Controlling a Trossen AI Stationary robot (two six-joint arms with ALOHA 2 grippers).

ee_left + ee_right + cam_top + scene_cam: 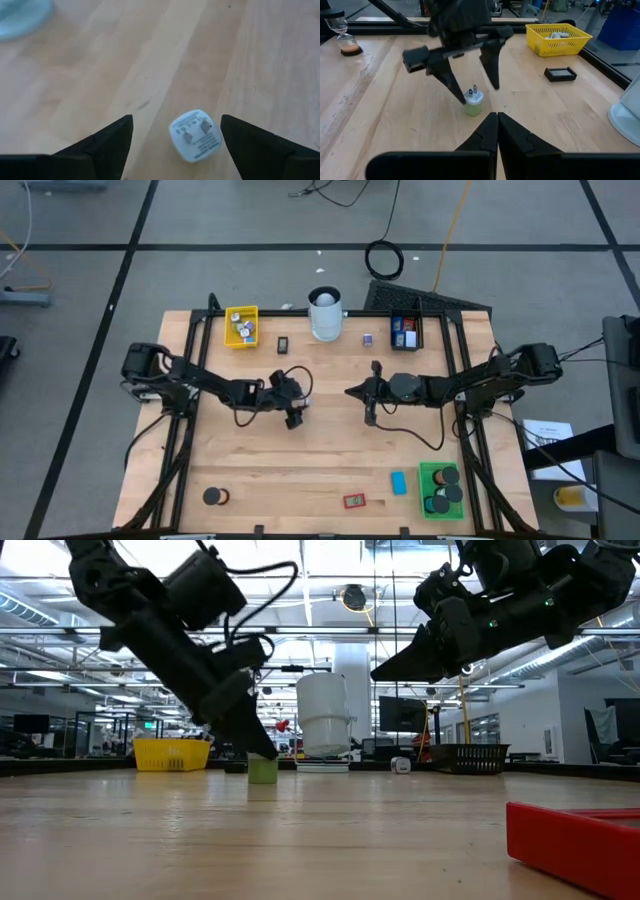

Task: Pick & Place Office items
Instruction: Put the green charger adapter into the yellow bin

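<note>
Left gripper wide astride plug adapter, bare tabletop around

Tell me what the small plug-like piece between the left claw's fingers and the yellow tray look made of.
Plug-like piece: apparently moulded plastic, pale green body with a white printed face; two prongs on top look like metal. It stands on the table between the open left claw. Yellow tray: likely glossy plastic, walls an open mesh.

Plug adapter stands mid-table between the fingers of the left gripper, right gripper just beside it to the right. Cylinder at the far edge, one tray to its left, another tray to its right. Third tray in the near right corner, a block just left of it.
</note>
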